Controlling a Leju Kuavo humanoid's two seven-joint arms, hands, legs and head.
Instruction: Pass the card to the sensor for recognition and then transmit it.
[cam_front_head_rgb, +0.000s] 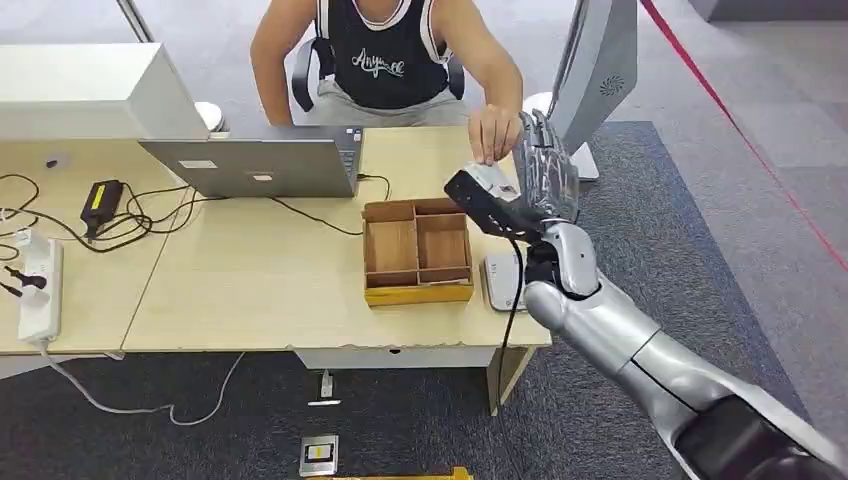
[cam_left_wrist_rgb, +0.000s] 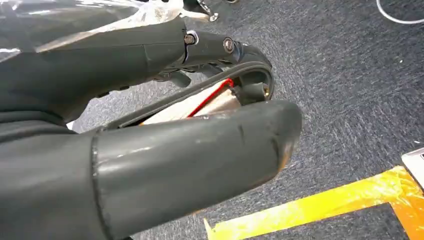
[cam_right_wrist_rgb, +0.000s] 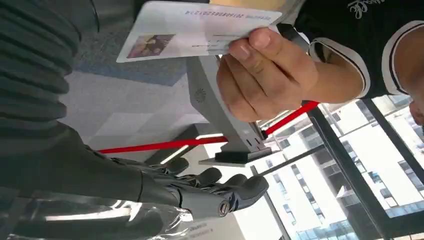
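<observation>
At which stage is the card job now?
The handover is in progress: the person's hand pinches the card, raised beside the right hand, whose fingers lie apart from it. Whether the sensor on the table read it cannot be told. Left: withdrawing the arm.

The card's (cam_right_wrist_rgb: 200, 31) printed text is too blurred to read, and the person's hand (cam_right_wrist_rgb: 265, 75) covers one end. The person's head is cut off by the head view's top edge. The left robot hand (cam_left_wrist_rgb: 150, 130) hides most of the floor.
</observation>
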